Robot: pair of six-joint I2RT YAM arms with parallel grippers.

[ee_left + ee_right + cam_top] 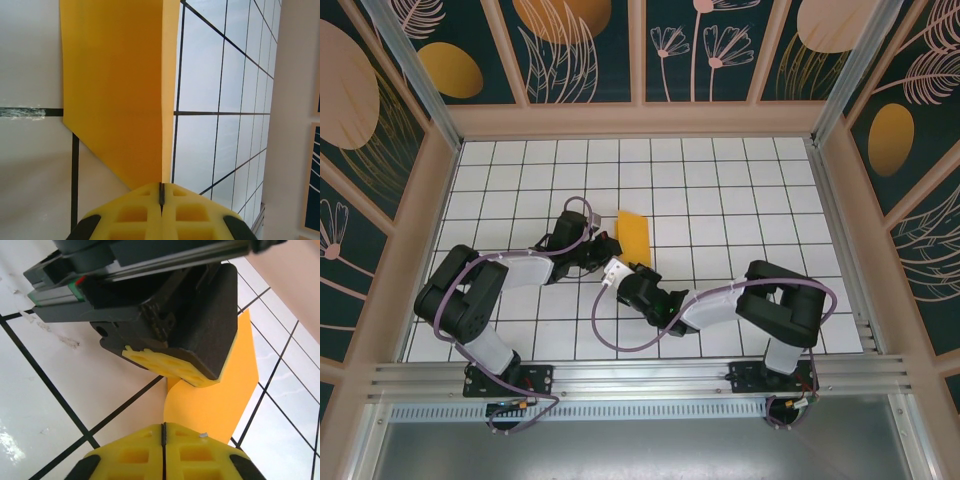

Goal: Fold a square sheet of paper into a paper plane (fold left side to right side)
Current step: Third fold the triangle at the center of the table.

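The square sheet of paper [634, 232] is orange-yellow and doubled over into a narrow upright strip near the middle of the grid table. In the left wrist view the sheet [115, 90] tapers down into my left gripper [161, 189], which is shut on its lower corner. My left gripper [609, 247] sits at the sheet's near-left corner. My right gripper [623, 264] is just in front of it. In the right wrist view the sheet [220, 400] curves down into my right gripper [163, 429], shut on its near edge, with the left gripper's yellow pads [170, 365] close above. A paper plane is out of view.
The white grid table [740, 200] is fenced by tan-framed dark teal walls [640, 120] at the back and on both sides. Both arms reach in from the aluminium rail [640, 378] at the near edge, their forearms meeting close together at the centre.
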